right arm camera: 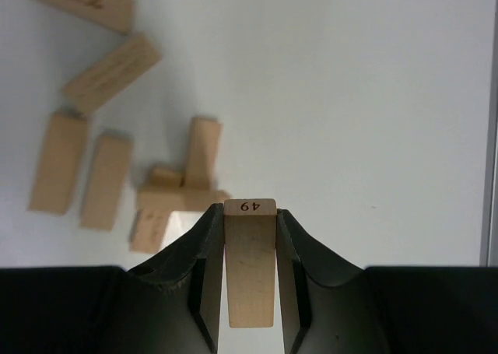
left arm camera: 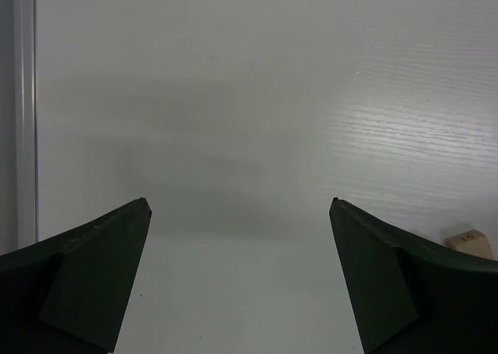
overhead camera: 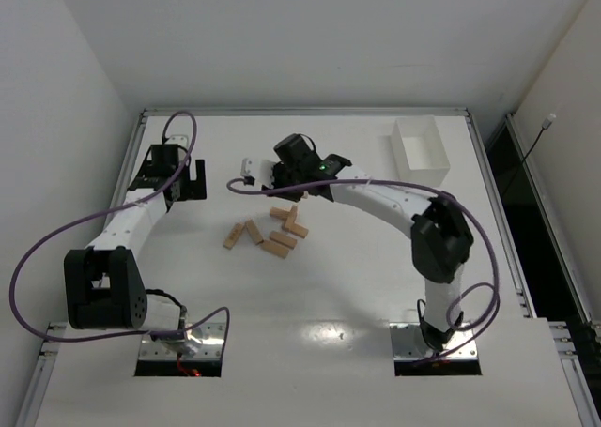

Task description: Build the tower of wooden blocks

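My right gripper (overhead camera: 289,183) hangs over the table's middle, shut on a wood block (right arm camera: 250,261) marked 49 that stands upright between its fingers (right arm camera: 206,253). Just beyond it lies a low, loose pile of a few crossed wood blocks (right arm camera: 183,197), also in the top view (overhead camera: 289,219). Several more wood blocks (right arm camera: 105,180) lie flat and scattered beside it (overhead camera: 254,232). No tall tower shows. My left gripper (overhead camera: 194,178) is open and empty at the far left, over bare table (left arm camera: 240,206). One block's corner (left arm camera: 471,241) peeks in at its right.
A white plastic bin (overhead camera: 420,150) stands at the back right. A raised rail (overhead camera: 300,111) runs round the table's edges. Purple cables (overhead camera: 56,249) loop off both arms.
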{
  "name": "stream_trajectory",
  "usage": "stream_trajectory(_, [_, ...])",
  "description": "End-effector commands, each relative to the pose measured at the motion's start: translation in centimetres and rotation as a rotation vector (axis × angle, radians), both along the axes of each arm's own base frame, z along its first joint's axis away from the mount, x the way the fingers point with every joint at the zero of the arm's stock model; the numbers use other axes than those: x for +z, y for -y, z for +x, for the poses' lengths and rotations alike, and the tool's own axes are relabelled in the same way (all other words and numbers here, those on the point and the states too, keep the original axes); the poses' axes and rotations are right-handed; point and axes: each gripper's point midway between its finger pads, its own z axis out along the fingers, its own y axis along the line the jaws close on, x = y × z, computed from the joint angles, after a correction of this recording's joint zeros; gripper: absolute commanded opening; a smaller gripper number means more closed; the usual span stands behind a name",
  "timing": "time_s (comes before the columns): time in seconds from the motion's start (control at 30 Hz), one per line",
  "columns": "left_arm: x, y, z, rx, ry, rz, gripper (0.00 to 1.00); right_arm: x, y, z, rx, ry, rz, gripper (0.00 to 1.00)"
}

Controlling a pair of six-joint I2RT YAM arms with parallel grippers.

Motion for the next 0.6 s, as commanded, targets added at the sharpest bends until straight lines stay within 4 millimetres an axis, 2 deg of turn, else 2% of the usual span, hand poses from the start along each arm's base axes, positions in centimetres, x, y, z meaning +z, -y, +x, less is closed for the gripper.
stream_trajectory(0.0, [1.7,-0.2,1.2,0.014,0.051,0.004,0.99,0.0,-1.3,4.9,-0.108,0.069,0.022,0.0])
stream_trajectory(0.03, [1.7,-0.2,1.2,0.014,0.051,0.004,0.99,-0.5,-1.4,5.9,-0.12,0.068,0.019,0.0])
stream_trajectory(0.07, [1.7,-0.2,1.2,0.014,0.051,0.004,0.99,-2.9,-1.3,6.8,-0.125,0.042,-0.018,0.0])
stream_trajectory(0.1, [1.7,-0.2,1.2,0.014,0.051,0.004,0.99,-2.3,-2.2,7.8,-0.126,0.059,0.0,0.0])
stream_trajectory(0.23, [2.1,-0.4,1.4,0.021,0.06,0.011,0.99,-5.0,-2.9,10.3,-0.138,0.039,-0.031,0.0])
stream_trajectory(0.43, [2.7,-0.4,1.7,0.021,0.07,0.011,0.99,-8.5,-3.7,11.0,-0.124,0.006,-0.064,0.0])
stream_trajectory(0.57, [2.3,-0.4,1.7,0.021,0.059,0.011,0.99,-10.3,-3.5,9.5,-0.081,-0.067,-0.089,0.0])
